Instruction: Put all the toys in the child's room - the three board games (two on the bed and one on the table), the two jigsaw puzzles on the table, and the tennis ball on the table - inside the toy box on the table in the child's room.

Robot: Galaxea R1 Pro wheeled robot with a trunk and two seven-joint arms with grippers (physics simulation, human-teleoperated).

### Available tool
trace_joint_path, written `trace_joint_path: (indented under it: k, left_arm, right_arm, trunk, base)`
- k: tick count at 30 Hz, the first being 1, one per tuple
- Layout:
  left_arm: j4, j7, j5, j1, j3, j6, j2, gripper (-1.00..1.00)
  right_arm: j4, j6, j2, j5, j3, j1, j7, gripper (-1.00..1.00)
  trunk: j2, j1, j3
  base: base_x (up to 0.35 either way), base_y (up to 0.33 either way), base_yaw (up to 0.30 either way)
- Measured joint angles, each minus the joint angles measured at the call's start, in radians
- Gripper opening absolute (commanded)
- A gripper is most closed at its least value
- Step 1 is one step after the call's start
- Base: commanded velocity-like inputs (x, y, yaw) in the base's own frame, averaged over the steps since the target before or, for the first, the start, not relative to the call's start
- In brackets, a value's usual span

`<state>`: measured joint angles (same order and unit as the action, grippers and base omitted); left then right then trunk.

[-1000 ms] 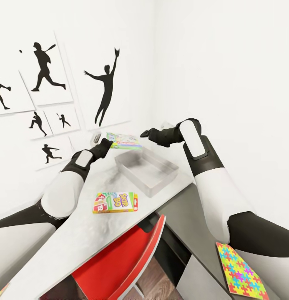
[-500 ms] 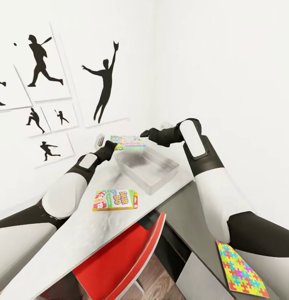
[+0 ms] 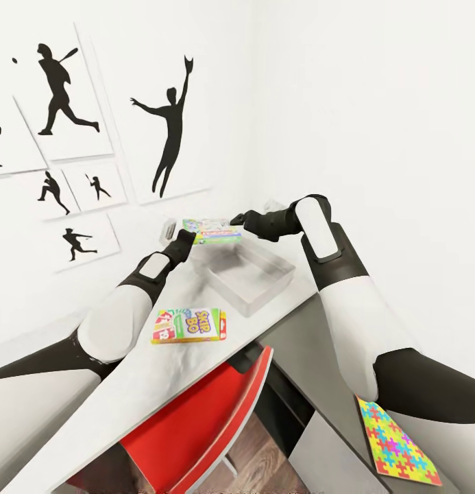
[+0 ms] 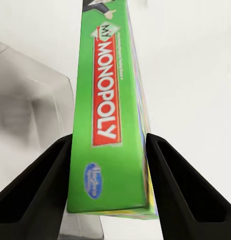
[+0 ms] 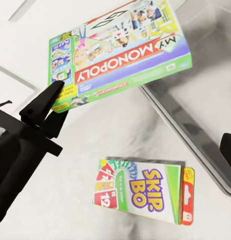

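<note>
My left gripper is shut on the edge of a green My Monopoly board game. It holds the game in the air over the far end of the pale grey toy box, which looks empty inside. A Skip-Bo board game lies flat on the light grey table, on the near side of the toy box. My right gripper hovers open just right of the Monopoly game, holding nothing. One jigsaw puzzle lies at the lower right.
A red chair is tucked under the table's front edge. White walls with black silhouette sports pictures close in behind and to the right of the table. Wood floor shows below the chair.
The head view has shifted, sliding the wall pictures up and left. My left arm has reached slightly further toward the toy box with the Monopoly game. The right arm has stayed put.
</note>
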<state>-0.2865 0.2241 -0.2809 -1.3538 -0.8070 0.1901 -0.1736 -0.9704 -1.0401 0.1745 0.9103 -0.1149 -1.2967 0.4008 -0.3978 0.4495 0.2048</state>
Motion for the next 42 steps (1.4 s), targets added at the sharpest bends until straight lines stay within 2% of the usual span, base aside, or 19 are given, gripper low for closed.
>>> trace_joint_path:
  k: [7, 12, 42]
  left_arm:
    - [0.073, -0.004, -0.014, 0.0, 0.0, -0.087, 0.0, -1.0]
    - [0.105, -0.005, -0.023, 0.0, -0.004, -0.125, 0.0, -1.0]
    - [0.112, -0.002, -0.023, 0.0, -0.002, -0.137, 0.0, -1.0]
  right_arm:
    - [0.0, 0.001, 0.0, -0.001, 0.003, 0.0, 0.0, 1.0]
    - [0.0, 0.003, 0.0, -0.001, 0.003, 0.0, 0.0, 1.0]
    - [-0.037, -0.002, 0.0, 0.002, 0.003, 0.001, 0.0, 1.0]
  trunk:
    - [0.0, 0.0, 0.012]
    - [0.0, 0.0, 0.02]
    - [0.0, 0.0, 0.069]
  base:
    - [0.0, 0.0, 0.0]
    - [0.0, 0.0, 0.0]
    - [0.0, 0.0, 0.0]
